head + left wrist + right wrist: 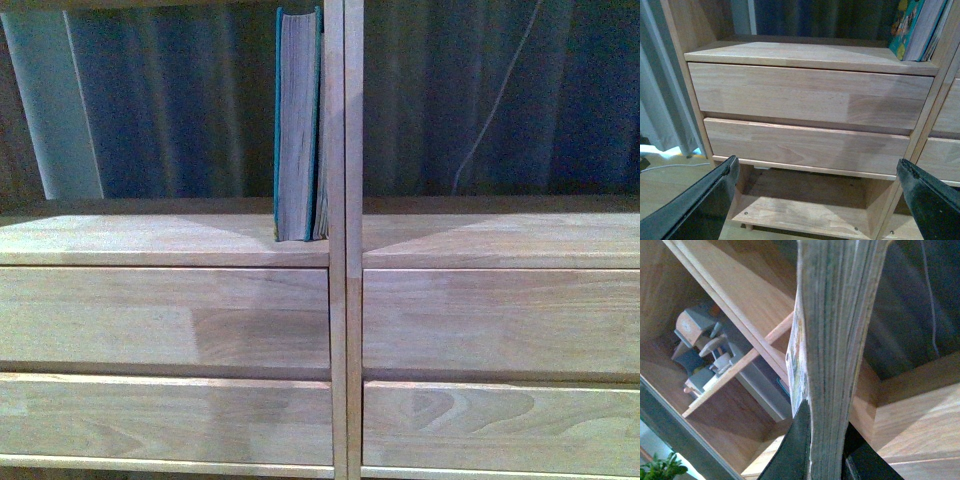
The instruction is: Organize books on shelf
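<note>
The right gripper (pixel 826 440) can't be seen from the front; only its own camera shows it, pinching a held book (pixel 832 340) that stands edge-on, all greyish pages with a sliver of illustrated cover. I can't tell which book it is.

On the shelf (pixel 160 240), the teal book (pixel 297 130) stands upright in the left column's open compartment, hard by the middle upright, its top just in view. Something thin is wedged between the two, too narrow to make out.

The left gripper (pixel 817 165) hangs low before the drawers (pixel 810 95), its black fingers spread wide with nothing between them. The open compartment under the drawers is plainly visible.

Blurry wooden bits (pixel 700 350) sit in a darker compartment behind the held book.
</note>
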{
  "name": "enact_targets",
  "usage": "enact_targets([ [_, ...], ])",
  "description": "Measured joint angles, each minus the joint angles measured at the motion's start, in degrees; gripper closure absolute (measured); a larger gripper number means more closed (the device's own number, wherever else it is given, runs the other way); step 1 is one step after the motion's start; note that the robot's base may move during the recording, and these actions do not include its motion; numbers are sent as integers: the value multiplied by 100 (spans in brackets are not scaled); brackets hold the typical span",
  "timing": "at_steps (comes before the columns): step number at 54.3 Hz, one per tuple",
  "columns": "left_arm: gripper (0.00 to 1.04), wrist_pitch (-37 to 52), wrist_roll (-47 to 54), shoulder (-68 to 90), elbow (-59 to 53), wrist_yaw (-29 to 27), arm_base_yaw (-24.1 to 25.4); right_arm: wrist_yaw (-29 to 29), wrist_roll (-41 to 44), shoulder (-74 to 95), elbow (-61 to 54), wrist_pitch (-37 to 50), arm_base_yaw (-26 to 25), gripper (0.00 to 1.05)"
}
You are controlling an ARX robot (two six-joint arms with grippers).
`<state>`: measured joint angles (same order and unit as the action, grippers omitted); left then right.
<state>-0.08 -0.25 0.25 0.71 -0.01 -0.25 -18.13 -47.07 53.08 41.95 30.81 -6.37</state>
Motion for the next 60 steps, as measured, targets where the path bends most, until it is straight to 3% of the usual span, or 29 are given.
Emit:
enact_targets([
  [7, 7, -2, -22, 7, 0, 55, 11, 122, 42, 35, -20, 61, 245, 97],
  [14, 7, 579, -918, 1143, 216, 3018, 898, 164, 76, 57, 31, 66, 382, 97],
  [19, 7, 1154, -1276, 2031, 448, 4304, 1001, 201, 131, 66, 83, 59, 446, 97],
  [43, 7, 2804, -2391, 3810, 1639, 5827, 1733, 400, 442, 66, 219, -131, 638, 97],
  [60, 7, 4697, -4275, 5180, 3021, 6363, 1749, 516, 623, 101, 535, -146, 914, 97],
])
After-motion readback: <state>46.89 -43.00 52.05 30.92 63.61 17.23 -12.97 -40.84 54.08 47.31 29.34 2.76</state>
